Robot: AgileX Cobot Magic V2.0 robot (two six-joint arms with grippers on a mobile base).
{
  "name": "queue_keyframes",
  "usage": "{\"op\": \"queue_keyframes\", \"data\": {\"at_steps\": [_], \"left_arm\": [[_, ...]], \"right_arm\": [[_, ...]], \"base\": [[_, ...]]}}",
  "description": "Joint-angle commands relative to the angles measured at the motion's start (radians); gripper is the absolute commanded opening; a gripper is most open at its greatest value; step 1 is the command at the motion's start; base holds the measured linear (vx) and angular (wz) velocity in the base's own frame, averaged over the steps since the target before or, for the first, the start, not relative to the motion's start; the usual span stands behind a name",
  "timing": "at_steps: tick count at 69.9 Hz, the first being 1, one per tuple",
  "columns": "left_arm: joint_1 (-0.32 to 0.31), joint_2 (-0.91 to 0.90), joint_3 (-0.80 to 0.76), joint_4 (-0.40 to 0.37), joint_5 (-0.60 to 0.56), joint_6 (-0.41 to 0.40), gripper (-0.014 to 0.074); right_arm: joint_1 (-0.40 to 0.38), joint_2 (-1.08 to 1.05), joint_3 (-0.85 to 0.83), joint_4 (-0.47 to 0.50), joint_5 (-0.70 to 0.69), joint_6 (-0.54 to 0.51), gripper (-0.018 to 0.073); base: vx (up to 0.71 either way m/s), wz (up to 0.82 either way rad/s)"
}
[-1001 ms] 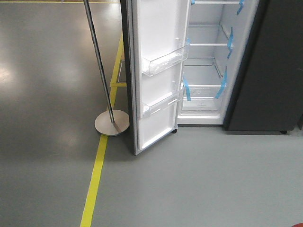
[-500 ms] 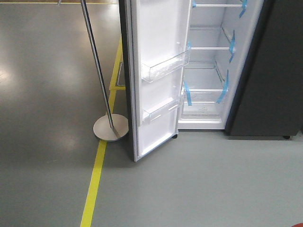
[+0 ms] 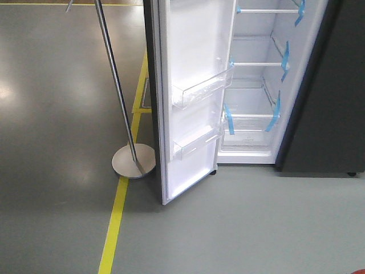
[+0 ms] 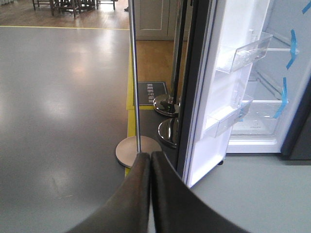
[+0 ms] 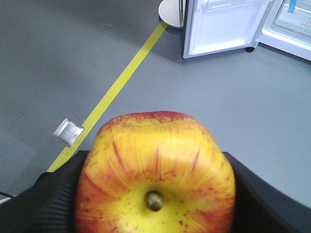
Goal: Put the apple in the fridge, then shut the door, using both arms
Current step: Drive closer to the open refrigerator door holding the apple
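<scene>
Against the view a second ago, the fridge [image 3: 256, 85] and the silver pole [image 3: 114, 80] sit lower in the front view; the base is probably rolling nearer. The door [image 3: 194, 57] stands wide open on the left, leaving the shelves free for loading. The apple [image 5: 155, 165] is well short of them, clamped between the right fingers [image 5: 41, 204] over the floor [image 5: 243, 97]. The left fingers [image 4: 138, 194] are pressed together and empty, presumably reserved for pushing the door. Neither arm shows in the front view. The fridge top is cut off, and the right fingertips hide behind the apple.
</scene>
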Motion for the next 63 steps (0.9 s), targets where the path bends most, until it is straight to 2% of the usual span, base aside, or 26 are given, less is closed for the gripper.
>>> {"op": "queue_keyframes", "data": {"at_steps": [1, 63], "left_arm": [[-0.004, -0.005, -0.031, 0.000, -0.062, -0.008, -0.0006], [-0.004, -0.005, -0.031, 0.000, -0.062, -0.008, -0.0006]], "right_arm": [[-0.002, 0.010, -0.027, 0.008, -0.065, -0.003, 0.0381], [-0.002, 0.010, -0.027, 0.008, -0.065, -0.003, 0.0381]], "base": [[0.12, 0.02], [0.12, 0.01]]}}
